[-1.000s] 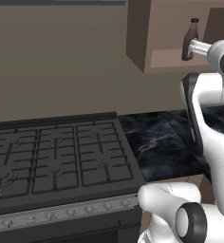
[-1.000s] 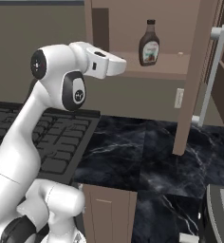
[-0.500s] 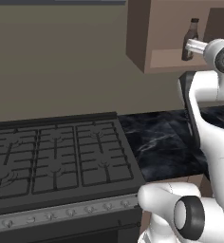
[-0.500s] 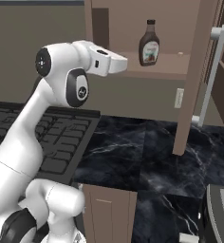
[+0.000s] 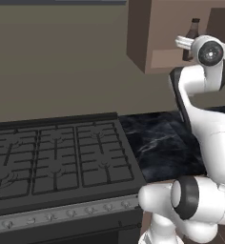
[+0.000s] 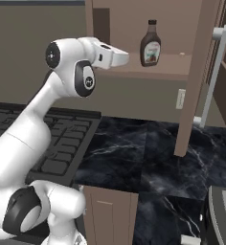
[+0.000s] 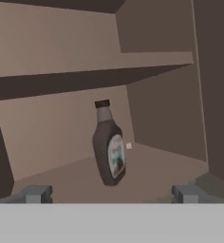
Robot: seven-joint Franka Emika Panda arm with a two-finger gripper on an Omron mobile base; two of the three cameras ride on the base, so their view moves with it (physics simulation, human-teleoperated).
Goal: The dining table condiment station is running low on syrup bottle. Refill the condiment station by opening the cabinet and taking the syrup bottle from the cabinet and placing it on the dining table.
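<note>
Legible text, brands, numbers: none found from my cameras. Syrup bottle (image 7: 108, 149) on cabinet (image 6: 191, 72) shelf: pale oval label facing my hand camera, print blurred, unreadable; same label in right base view, too small to read. No signs or markings readable elsewhere.

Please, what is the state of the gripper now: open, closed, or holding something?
Gripper: open, holding nothing; the syrup bottle stands ahead on the cabinet shelf, untouched.
</note>
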